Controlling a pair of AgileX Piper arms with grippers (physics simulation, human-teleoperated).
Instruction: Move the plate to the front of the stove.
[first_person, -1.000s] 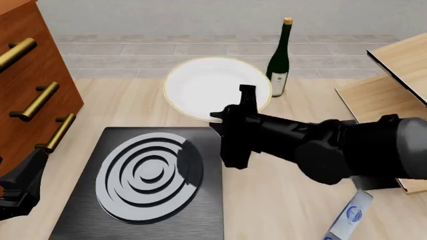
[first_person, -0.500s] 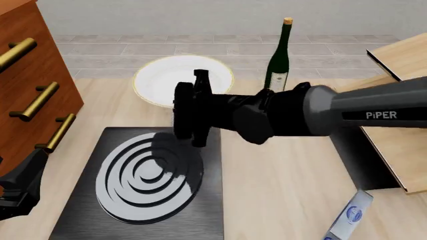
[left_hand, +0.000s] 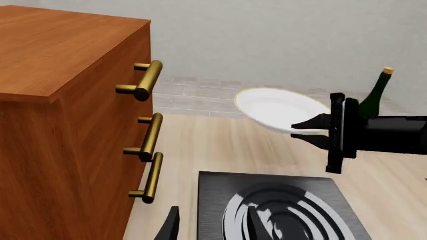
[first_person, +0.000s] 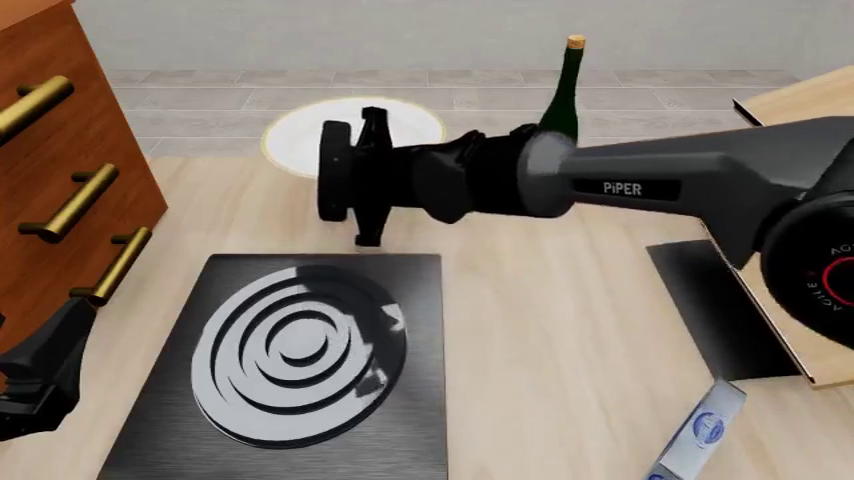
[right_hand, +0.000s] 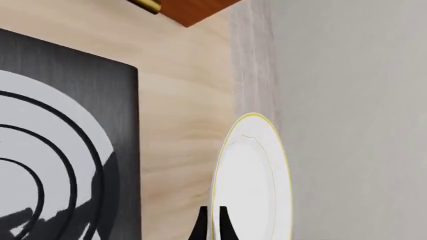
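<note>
The white plate with its gold rim hangs tilted above the table, behind the stove's far edge. My right gripper is shut on the plate's rim and hides part of it. In the left wrist view the plate sticks out from the right gripper. The right wrist view shows the plate edge-on, pinched between the fingertips. The black stove with silver rings lies at the near left. My left gripper rests open beside the stove's left edge, holding nothing.
A wooden cabinet with brass handles stands at the left. A green bottle stands behind the right arm. A plain black panel and wooden boards are at the right. A blue-white item lies near the front.
The right arm swung left and farther back with the plate in its grip, moving from above the stove's right corner to beyond its far edge. The left arm stayed still.
</note>
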